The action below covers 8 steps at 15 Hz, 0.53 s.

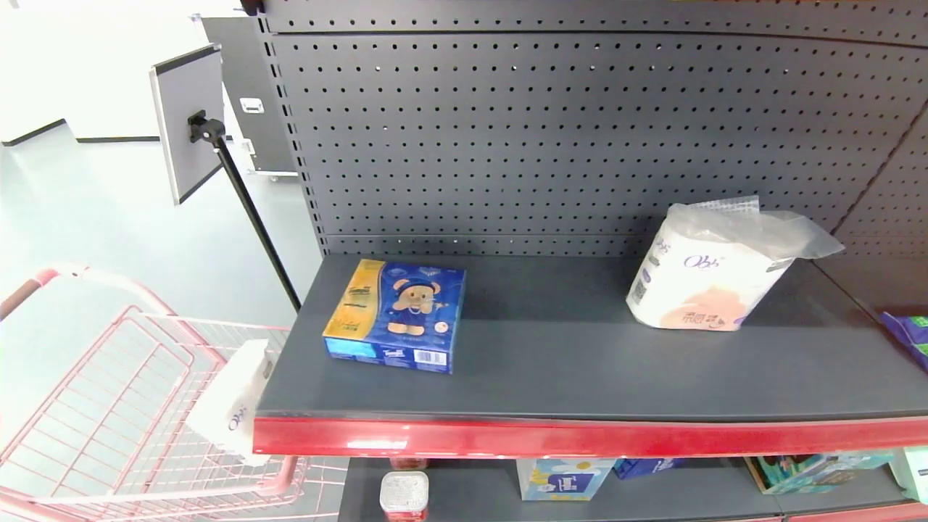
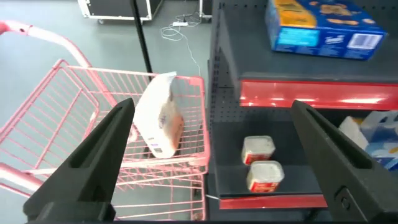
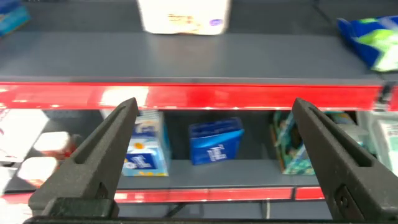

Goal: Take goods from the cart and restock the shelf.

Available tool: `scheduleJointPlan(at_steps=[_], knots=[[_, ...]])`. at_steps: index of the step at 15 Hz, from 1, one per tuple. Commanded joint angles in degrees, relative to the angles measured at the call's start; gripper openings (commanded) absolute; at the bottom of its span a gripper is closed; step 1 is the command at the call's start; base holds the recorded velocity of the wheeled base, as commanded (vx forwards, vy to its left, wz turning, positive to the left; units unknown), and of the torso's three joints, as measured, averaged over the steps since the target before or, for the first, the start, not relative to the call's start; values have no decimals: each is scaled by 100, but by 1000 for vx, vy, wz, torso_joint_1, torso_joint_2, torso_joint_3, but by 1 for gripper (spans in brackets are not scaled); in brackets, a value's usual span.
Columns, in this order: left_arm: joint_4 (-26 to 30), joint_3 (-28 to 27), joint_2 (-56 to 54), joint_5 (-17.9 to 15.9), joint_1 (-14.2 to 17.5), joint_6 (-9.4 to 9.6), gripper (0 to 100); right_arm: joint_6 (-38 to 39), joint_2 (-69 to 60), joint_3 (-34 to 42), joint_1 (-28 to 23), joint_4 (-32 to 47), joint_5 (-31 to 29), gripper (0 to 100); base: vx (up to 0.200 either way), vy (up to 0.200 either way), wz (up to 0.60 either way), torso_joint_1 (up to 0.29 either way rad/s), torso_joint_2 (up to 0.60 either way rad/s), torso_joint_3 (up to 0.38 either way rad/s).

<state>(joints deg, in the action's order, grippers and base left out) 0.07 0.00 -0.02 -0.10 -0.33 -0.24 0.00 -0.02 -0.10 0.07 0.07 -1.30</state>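
The left tool (image 2: 212,106) hangs wide open and empty. Just ahead of it a white tissue pack (image 2: 158,118) leans in the pink cart (image 2: 59,99), beside the shelf (image 2: 317,93) carrying a blue tissue box (image 2: 323,25). The right tool (image 3: 214,102), equally wide and empty, faces the shelf's red edge, with a toilet-roll pack (image 3: 183,15) beyond it.

Shelf (image 1: 580,377) is dark grey with a glossy red front strip (image 1: 580,437), and the back panel (image 1: 580,145) is the same grey, dotted all over with little holes. Cart (image 1: 32,284) is pink wire. The box (image 1: 395,315) is deep blue with a gold side and a cartoon bear; the roll pack (image 1: 699,283) is white with peachy print.
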Motion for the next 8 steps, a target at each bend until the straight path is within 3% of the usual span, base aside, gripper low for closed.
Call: scheduleJointPlan(at_steps=[1, 8], knots=[[-7, 0, 2, 1, 7, -2, 100, 0, 2, 1, 1, 1, -1, 100, 0, 200, 0, 2, -2, -2], [1, 0, 2, 1, -2, -2, 100, -9, 2, 1, 1, 1, 7, 100, 0, 200, 0, 4, 2, 2]])
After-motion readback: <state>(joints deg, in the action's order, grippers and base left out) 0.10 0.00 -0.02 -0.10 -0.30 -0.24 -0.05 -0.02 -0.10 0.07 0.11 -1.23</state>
